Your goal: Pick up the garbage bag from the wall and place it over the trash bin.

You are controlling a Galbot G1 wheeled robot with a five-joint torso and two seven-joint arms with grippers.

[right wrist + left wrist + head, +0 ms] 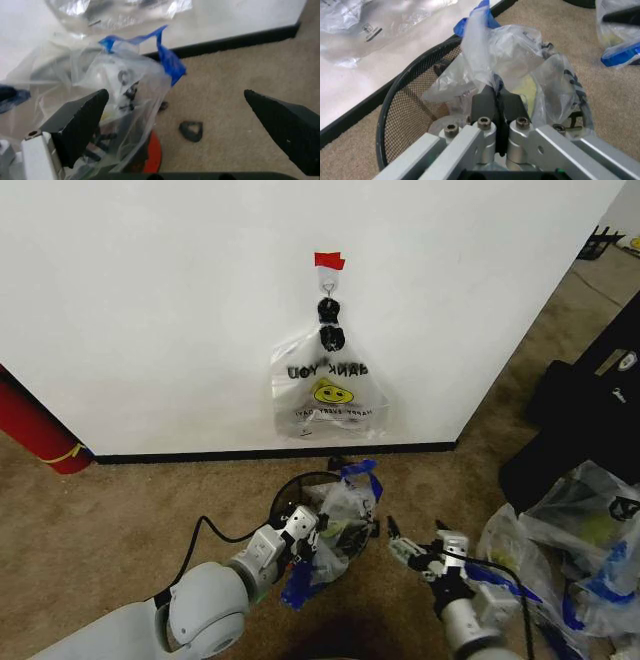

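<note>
Crinkly blue-patched garbage bag [335, 525] pinched in left end effector [303, 542]; right end effector [408, 552] spread.

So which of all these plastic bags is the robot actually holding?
The garbage bag with blue patches, pinched by the left gripper over the trash bin. The smiley-face bag hangs on the wall; others lie on the carpet.

One blue-patched bag [335, 520] sits over one black mesh bin [285, 495]. One smiley-face bag [328, 392] hangs on one hook [327, 280] under one red tape strip [329, 260]. Two grippers: left [310, 535], right [400, 548]. Lumpy clear sacks [560, 550] number at least two.
</note>
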